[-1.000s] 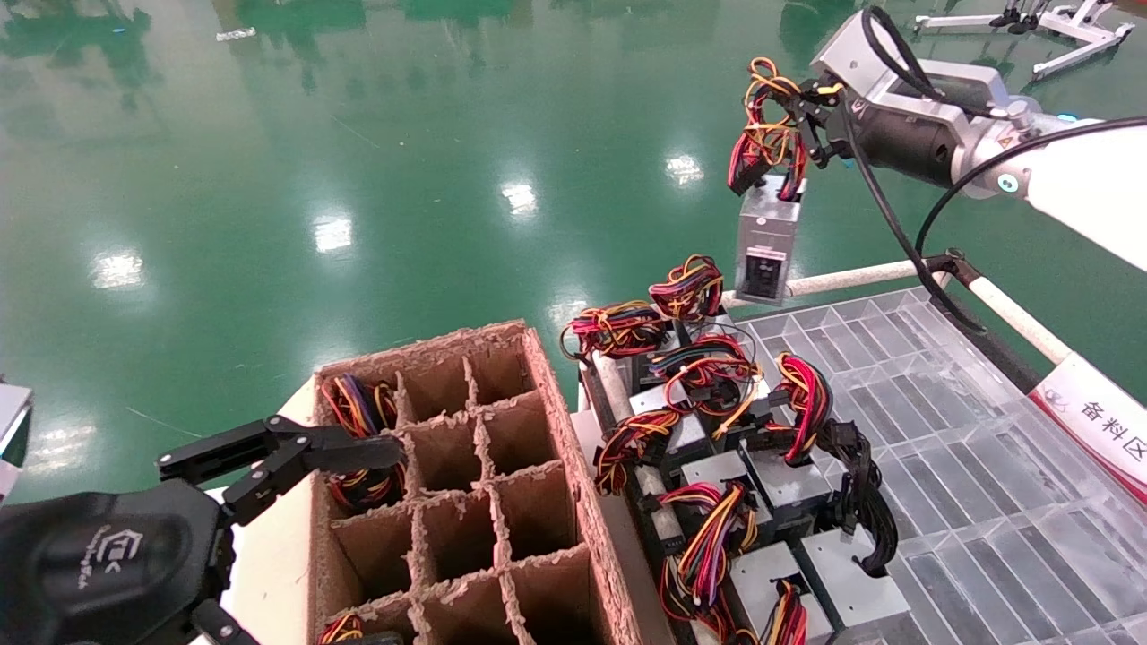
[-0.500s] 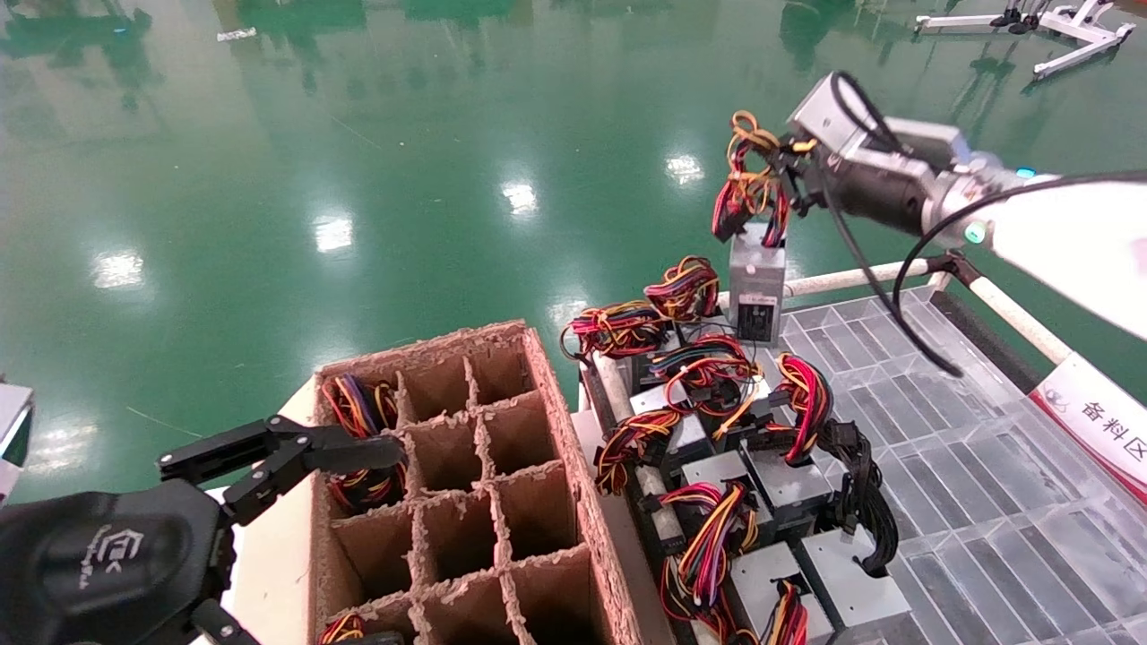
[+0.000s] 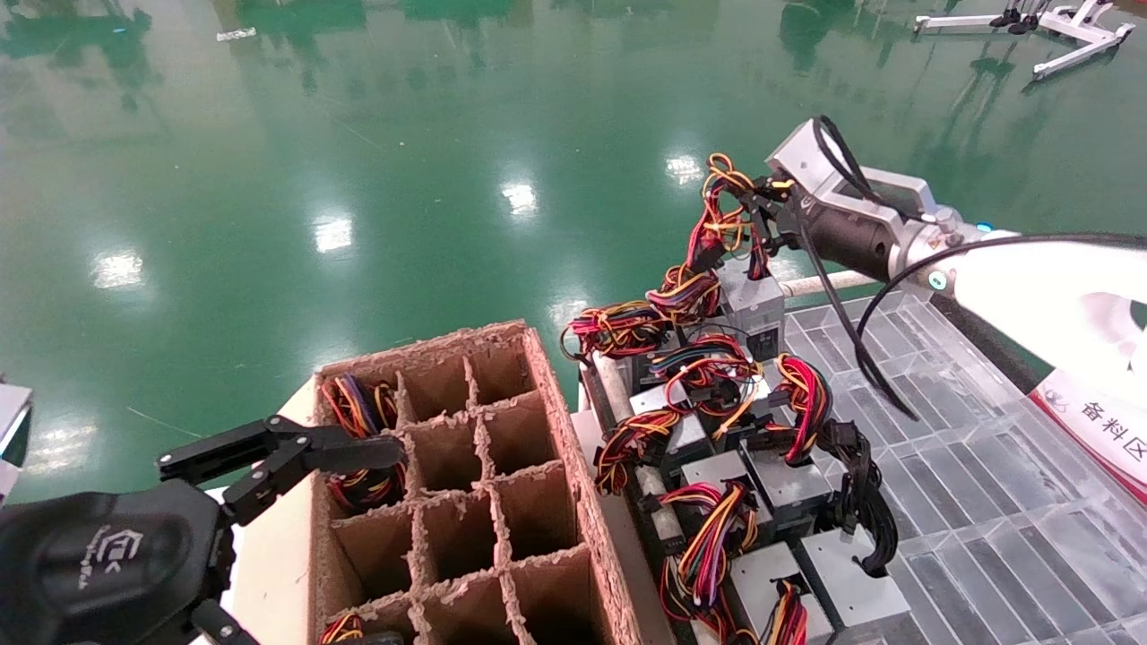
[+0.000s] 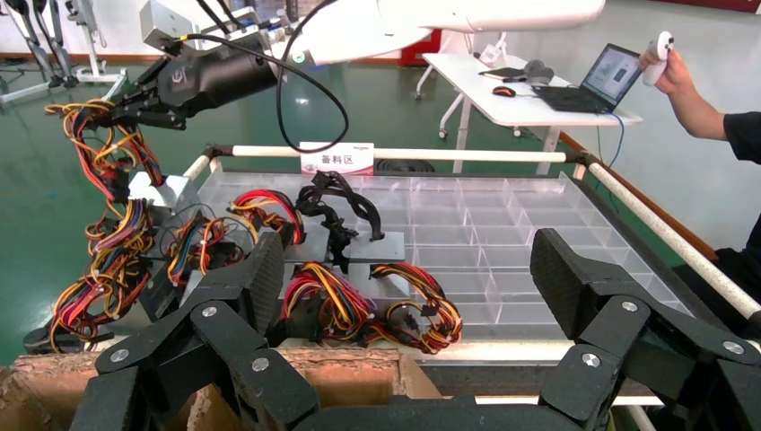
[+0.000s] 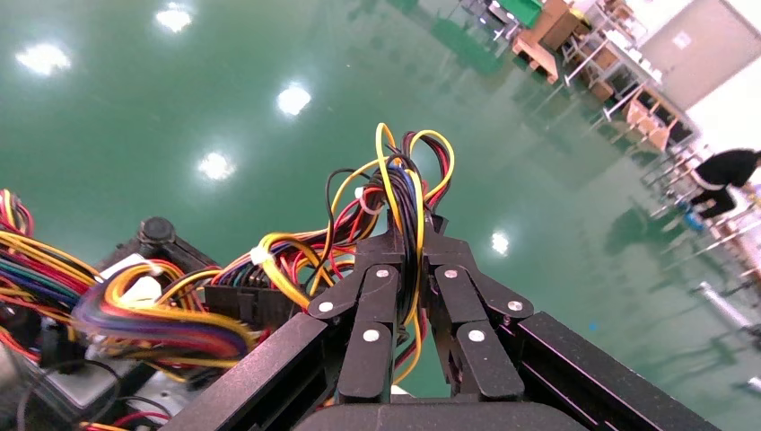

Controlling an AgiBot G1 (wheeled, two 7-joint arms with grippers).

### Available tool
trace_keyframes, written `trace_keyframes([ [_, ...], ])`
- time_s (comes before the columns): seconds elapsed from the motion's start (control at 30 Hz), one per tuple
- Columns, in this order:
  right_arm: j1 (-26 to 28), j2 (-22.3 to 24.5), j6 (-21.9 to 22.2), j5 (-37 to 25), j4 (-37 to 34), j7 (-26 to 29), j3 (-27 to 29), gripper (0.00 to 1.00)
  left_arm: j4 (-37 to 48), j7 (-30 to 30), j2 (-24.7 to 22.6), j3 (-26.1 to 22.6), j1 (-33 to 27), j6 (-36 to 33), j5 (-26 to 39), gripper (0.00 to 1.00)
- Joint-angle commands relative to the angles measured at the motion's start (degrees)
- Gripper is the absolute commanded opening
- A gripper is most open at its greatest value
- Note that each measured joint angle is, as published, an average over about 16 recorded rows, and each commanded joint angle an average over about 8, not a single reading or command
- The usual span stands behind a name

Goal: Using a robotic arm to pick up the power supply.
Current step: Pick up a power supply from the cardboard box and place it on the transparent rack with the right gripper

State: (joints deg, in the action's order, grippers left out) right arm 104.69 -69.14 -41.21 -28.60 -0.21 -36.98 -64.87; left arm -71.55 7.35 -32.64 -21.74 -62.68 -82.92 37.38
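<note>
My right gripper [image 3: 769, 204] on the white robotic arm [image 3: 1030, 287] is shut on the red, yellow and black wire bundle [image 3: 721, 224] of the power supply [image 3: 751, 300]. The grey box hangs from those wires, low at the far end of the pile of similar units. The right wrist view shows the wires [image 5: 395, 180] pinched between the shut fingers of that gripper [image 5: 408, 238]. From the left wrist view, the same gripper [image 4: 126, 112] holds the bundle above the grey box [image 4: 157, 189]. My left gripper [image 3: 287, 457] is parked open beside the cardboard box.
A divided cardboard box [image 3: 556, 421] stands at front centre, with wires in a few cells. Several more power supplies [image 3: 735, 466] lie piled on the left part of a clear compartment tray [image 3: 968, 466]. A white rail [image 3: 824, 285] runs along the tray's far edge, and a labelled sign [image 3: 1102, 421] stands at right.
The right arm has come down and to the left, carrying the power supply from high above the tray to the far end of the pile. The left arm has not moved.
</note>
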Motion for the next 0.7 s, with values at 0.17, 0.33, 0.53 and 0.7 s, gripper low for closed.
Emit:
trace_keyframes([
  [0.17,-2.19,0.59,-0.34,3.1,-0.17,1.23,2.15,0.0,0.0,0.0,0.0,0.0,0.0,0.0,0.0,1.0],
  [0.33,-4.23,1.17,-0.69,5.88,-0.2,1.95,4.09,0.0,0.0,0.0,0.0,0.0,0.0,0.0,0.0,1.0],
  [0.53,-6.74,1.81,-0.89,8.99,-0.29,2.22,6.24,0.0,0.0,0.0,0.0,0.0,0.0,0.0,0.0,1.0],
  [0.7,-8.53,2.33,-1.05,11.33,-0.25,1.96,7.87,0.0,0.0,0.0,0.0,0.0,0.0,0.0,0.0,1.0],
])
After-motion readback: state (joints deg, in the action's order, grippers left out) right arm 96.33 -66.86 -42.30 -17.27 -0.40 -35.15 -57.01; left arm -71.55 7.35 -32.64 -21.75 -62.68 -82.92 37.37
